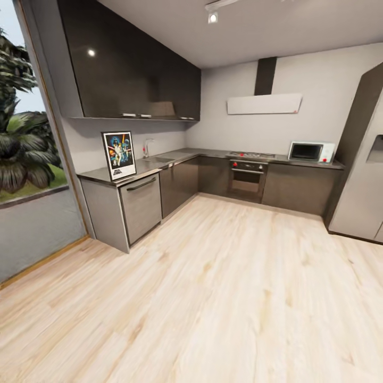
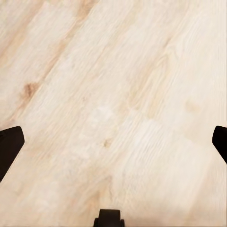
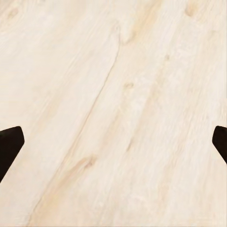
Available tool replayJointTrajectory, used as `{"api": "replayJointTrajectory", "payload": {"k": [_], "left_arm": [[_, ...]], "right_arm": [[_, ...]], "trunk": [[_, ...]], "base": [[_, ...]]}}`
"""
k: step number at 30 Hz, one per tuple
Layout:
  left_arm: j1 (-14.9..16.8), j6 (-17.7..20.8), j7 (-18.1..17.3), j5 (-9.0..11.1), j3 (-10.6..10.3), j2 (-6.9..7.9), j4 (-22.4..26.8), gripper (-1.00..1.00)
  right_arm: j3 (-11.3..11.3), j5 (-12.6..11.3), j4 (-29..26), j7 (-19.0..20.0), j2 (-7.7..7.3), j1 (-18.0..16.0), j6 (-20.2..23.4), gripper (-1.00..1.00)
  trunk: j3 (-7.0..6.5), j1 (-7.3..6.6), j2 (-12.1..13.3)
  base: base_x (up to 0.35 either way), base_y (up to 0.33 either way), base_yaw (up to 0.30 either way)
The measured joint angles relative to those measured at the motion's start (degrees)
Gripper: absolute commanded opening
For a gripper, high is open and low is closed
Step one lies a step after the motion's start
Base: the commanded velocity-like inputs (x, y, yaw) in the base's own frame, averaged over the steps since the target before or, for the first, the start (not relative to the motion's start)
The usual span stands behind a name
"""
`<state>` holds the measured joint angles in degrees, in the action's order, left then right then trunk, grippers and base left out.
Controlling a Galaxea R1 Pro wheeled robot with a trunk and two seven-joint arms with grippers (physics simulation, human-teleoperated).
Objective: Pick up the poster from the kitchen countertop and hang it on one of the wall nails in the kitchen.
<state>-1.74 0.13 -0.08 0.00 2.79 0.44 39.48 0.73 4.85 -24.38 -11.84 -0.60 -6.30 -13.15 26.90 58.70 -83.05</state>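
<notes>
grey kitchen countertop (image 1: 159,166) carries the upright poster (image 1: 118,155); left gripper (image 2: 113,142) and right gripper (image 3: 113,142) both spread wide.

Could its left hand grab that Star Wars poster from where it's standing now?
Probably not. The poster stands on the kitchen countertop across a wide stretch of wooden floor, while the open left hand faces bare floorboards.

The poster (image 1: 118,155) carries a dark title block at its foot, too small to read. No other lettering is legible
</notes>
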Motion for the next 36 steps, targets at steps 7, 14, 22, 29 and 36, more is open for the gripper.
{"api": "replayJointTrajectory", "payload": {"k": [7, 14, 22, 29, 36], "left_arm": [[0.0, 0.0, 0.0, 0.0, 1.2, 0.0, 0.0, 1.0], [0.0, 0.1, 0.0, 0.0, 1.8, 0.01, 0.0, 1.0], [0.0, 0.2, -0.1, 0.0, 3.6, 0.01, 0.1, 1.0], [0.0, 0.2, -0.1, 0.0, 3.7, 0.01, 0.1, 1.0], [0.0, 0.3, -0.2, 0.1, 3.9, 0.0, 0.1, 1.0]], "right_arm": [[0.1, 0.0, 0.0, -0.1, 0.07, 0.0, 0.0, 1.0], [0.0, 0.0, 0.0, 0.1, 0.03, 0.0, 0.1, 1.0], [0.2, 0.2, 0.4, 0.4, -0.29, 0.0, 0.2, 1.0], [0.3, 0.1, 0.5, 0.4, -0.24, 0.0, 0.1, 1.0], [0.2, 0.0, 0.4, -0.4, 0.09, 0.0, -0.1, 1.0]], "trunk": [[0.0, 0.02, 0.0], [0.04, 0.01, 0.0], [0.06, 0.0, 0.0], [0.07, 0.0, 0.0], [0.07, -0.01, 0.0]], "base": [[0.097, 0.058, 0.288], [0.109, -0.104, 0.248], [0.255, -0.212, 0.035], [0.279, -0.202, 0.041], [0.313, -0.092, 0.247]]}}
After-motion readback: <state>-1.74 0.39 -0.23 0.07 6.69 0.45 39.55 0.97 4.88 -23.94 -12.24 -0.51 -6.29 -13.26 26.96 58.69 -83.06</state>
